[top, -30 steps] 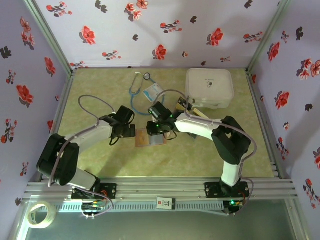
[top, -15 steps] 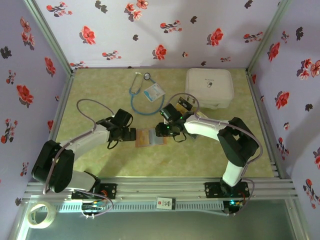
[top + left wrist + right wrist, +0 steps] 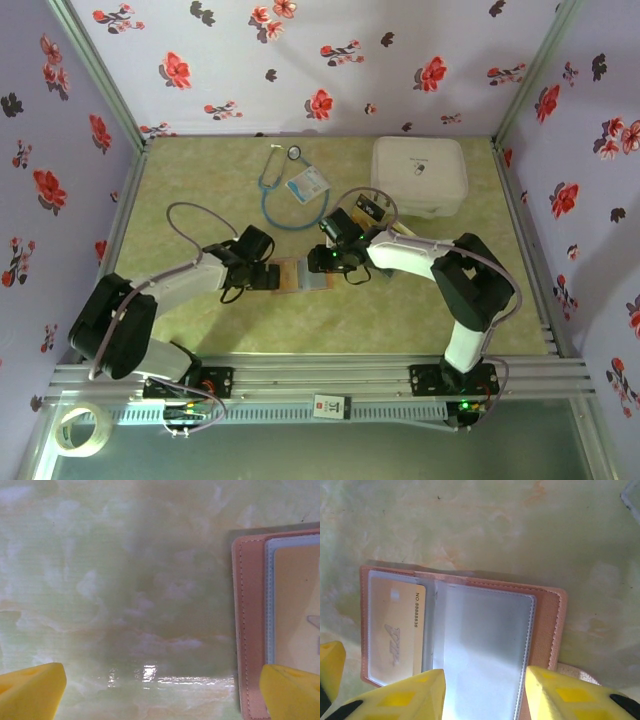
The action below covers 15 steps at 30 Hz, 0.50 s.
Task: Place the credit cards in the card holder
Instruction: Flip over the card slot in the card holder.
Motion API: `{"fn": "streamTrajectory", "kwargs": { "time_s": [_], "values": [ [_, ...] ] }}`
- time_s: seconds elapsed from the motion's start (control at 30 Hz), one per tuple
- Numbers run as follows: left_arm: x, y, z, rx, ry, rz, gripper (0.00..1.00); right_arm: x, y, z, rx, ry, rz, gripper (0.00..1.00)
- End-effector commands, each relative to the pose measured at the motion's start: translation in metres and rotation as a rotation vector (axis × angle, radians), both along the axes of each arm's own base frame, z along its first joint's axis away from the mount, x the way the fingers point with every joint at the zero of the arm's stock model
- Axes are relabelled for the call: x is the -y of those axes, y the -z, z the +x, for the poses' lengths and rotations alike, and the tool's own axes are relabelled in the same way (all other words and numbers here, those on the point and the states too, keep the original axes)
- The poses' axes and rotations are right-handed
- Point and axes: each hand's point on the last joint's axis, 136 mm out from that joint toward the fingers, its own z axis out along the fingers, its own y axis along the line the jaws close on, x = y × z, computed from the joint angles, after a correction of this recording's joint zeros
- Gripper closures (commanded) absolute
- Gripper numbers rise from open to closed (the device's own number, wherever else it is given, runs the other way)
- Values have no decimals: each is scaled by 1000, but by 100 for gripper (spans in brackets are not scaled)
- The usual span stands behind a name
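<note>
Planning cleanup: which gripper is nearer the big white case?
Right. The white case lies beyond the right gripper, to its right; the left gripper is farther left, past the card holder.

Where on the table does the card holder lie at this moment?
In the top external view, the card holder lies open mid-table, between the left gripper and the right gripper, nearer than the stethoscope.

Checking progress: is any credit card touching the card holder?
Touching. The right wrist view shows one credit card tucked inside the open card holder, behind its clear plastic.
</note>
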Motion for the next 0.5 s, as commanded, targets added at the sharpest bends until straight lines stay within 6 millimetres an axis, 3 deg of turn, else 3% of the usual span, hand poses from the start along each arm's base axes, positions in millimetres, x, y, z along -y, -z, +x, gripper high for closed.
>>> {"fn": "streamTrajectory", "kwargs": {
  "time_s": [0.0, 0.47],
  "values": [
    [-1, 10, -4, -21, -5, 18, 0, 0, 6, 1, -19, 14, 3, 53],
    [-11, 22, -6, -38, -10, 99, 0, 4, 25, 0, -51, 24, -23, 51]
  ]
}}
